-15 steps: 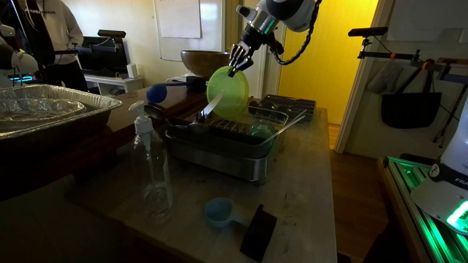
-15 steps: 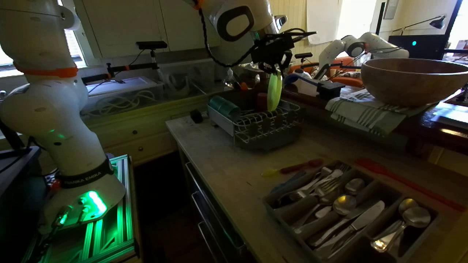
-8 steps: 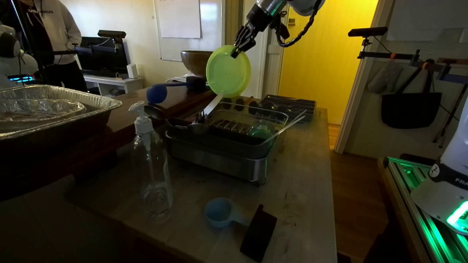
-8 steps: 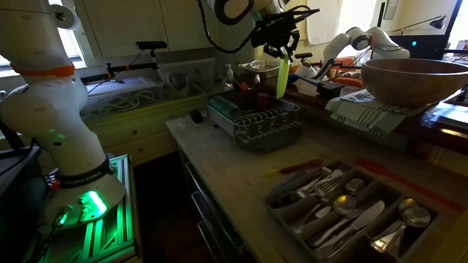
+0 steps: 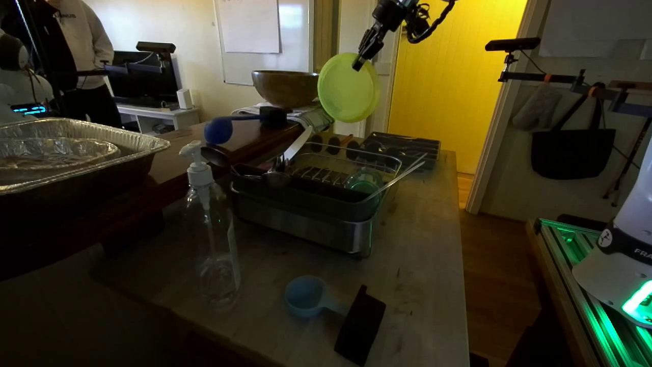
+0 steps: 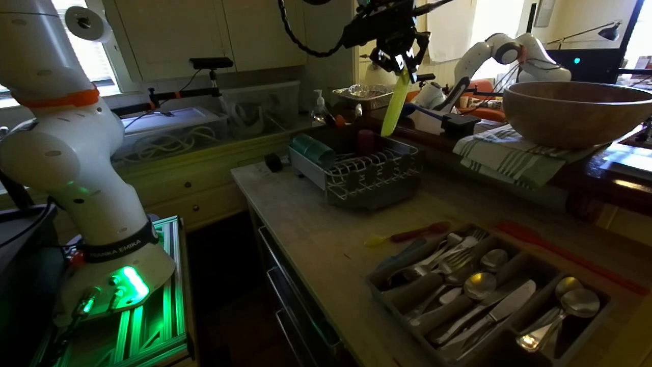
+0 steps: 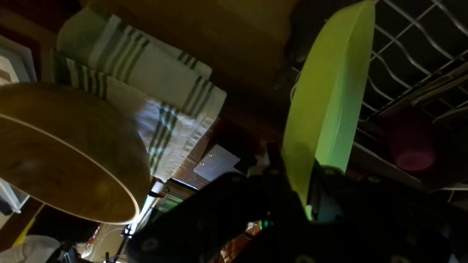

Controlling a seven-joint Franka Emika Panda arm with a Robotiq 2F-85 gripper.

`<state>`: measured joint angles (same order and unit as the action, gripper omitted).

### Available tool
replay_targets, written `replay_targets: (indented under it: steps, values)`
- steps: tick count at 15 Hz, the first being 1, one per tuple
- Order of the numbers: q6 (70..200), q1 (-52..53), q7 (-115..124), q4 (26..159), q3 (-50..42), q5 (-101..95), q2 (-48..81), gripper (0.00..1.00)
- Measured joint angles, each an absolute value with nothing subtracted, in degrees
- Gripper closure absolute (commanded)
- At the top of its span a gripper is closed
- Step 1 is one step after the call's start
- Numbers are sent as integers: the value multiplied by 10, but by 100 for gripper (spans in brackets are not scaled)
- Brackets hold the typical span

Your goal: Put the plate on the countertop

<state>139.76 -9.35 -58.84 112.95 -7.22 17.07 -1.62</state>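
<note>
The lime-green plate (image 5: 348, 92) hangs in the air, roughly on edge, above the far end of the grey dish rack (image 6: 374, 171). It shows thin and slightly tilted in an exterior view (image 6: 395, 107) and edge-on in the wrist view (image 7: 325, 87). My gripper (image 5: 358, 65) is shut on the plate's upper rim, one finger on each face; it also shows in an exterior view (image 6: 406, 76) and in the wrist view (image 7: 294, 160). The pale countertop (image 6: 300, 214) lies below, under the rack, and also shows in an exterior view (image 5: 417, 244).
A cutlery tray (image 6: 484, 295) and red utensils (image 6: 423, 232) lie on the countertop. A wooden bowl (image 6: 575, 122) stands on a striped towel (image 6: 509, 153) on a raised ledge. A pump bottle (image 5: 211, 244), blue cup (image 5: 305, 295) and black object (image 5: 360, 326) are at the other end.
The gripper has lifted the plate up from the dish rack and carried it sideways. The plate has tilted slightly. The rack and other objects have stayed put.
</note>
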Motion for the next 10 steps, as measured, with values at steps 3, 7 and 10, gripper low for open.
replay_targets:
  steps: [3, 7, 10]
  values:
    - [1360, -105, -573, 1129, -101, 174, -25, 96]
    - [1331, -120, -553, 1131, -132, 190, -24, 96]
    - [1317, -130, -544, 1133, -149, 211, -16, 96]
